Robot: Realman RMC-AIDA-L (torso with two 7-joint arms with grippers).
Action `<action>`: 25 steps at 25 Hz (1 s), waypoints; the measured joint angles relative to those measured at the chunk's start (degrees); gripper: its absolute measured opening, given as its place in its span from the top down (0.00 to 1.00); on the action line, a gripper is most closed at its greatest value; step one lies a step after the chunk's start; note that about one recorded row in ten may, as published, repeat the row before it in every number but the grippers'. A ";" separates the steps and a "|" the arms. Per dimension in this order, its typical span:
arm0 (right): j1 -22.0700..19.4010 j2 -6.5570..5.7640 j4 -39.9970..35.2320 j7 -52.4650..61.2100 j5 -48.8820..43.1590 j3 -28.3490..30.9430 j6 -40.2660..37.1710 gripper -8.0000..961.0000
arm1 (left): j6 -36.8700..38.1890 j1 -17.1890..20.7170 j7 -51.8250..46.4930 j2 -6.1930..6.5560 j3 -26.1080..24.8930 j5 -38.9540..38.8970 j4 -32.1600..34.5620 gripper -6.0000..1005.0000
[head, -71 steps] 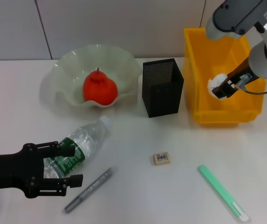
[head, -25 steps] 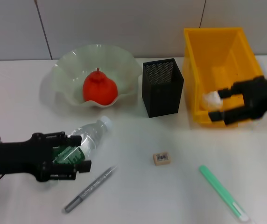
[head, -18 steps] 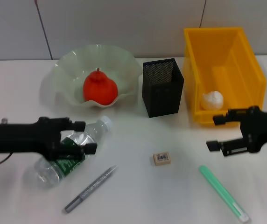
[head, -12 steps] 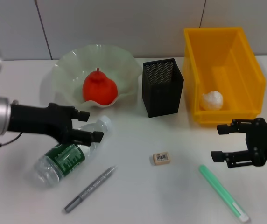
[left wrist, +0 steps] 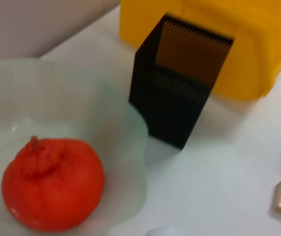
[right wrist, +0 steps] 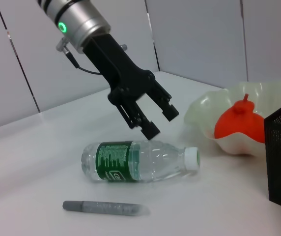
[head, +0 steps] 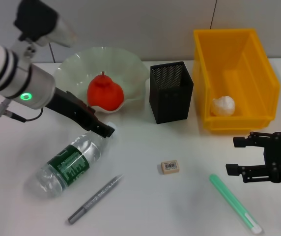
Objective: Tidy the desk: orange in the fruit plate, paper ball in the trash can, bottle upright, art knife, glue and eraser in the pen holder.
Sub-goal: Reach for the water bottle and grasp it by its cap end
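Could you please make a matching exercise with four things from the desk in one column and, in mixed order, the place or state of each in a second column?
Things:
1. orange
2. paper ball
3. bottle
4. eraser

Places or states:
A. lying on its side on the table
B. inside the trash can
C. on the table, in front of the pen holder
D. in the fruit plate

Pairs: 1-D, 2-B, 3-A, 4-C

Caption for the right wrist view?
Open left gripper hovers above the lying bottle, grey pen in front, orange in fruit plate behind.
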 joint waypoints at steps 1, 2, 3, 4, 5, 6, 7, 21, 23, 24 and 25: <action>0.00 0.00 -0.05 0.01 0.07 0.01 -0.04 0.12 | 0.00 0.00 0.00 0.00 0.00 0.00 0.00 0.22; 0.01 0.00 -0.06 0.01 0.15 0.01 -0.07 0.12 | -0.37 -0.90 -2.20 -0.07 1.63 1.59 -0.40 0.22; 0.02 0.00 -0.02 0.01 0.23 0.02 -0.10 0.12 | -0.76 -2.45 -5.45 -0.17 4.37 4.06 -1.39 0.22; 0.07 0.01 0.03 0.01 0.31 0.03 -0.11 0.12 | -0.88 -3.09 -6.72 -0.24 5.31 5.00 -1.87 0.22; 0.16 0.03 0.10 0.01 0.39 0.03 -0.12 0.12 | -1.01 -3.62 -7.75 -0.29 6.05 5.74 -2.26 0.22; 0.26 0.06 0.15 -0.03 0.49 0.04 -0.13 0.12 | -1.09 -4.15 -8.86 -0.37 6.71 6.36 -2.75 0.22; 0.34 0.08 0.15 -0.06 0.57 0.04 -0.14 0.12 | -1.12 -4.87 -10.74 -0.46 7.68 7.22 -3.20 0.22; 1.41 1.22 0.16 -1.83 0.72 0.09 0.44 0.12 | -6.77 -7.85 -12.60 -0.67 10.39 7.07 -10.12 0.22; 1.43 1.36 0.08 -1.85 0.72 -0.03 0.45 0.12 | -11.96 -10.28 -12.26 -0.67 11.37 6.36 -16.37 0.23; 1.42 1.44 0.02 -1.87 0.72 -0.12 0.46 0.12 | -11.96 -10.28 -12.26 -0.67 11.37 6.36 -16.37 0.23; 1.43 1.49 0.02 -1.92 0.72 -0.27 0.46 0.12 | -12.81 -10.61 -12.24 -0.68 11.48 6.32 -17.07 0.23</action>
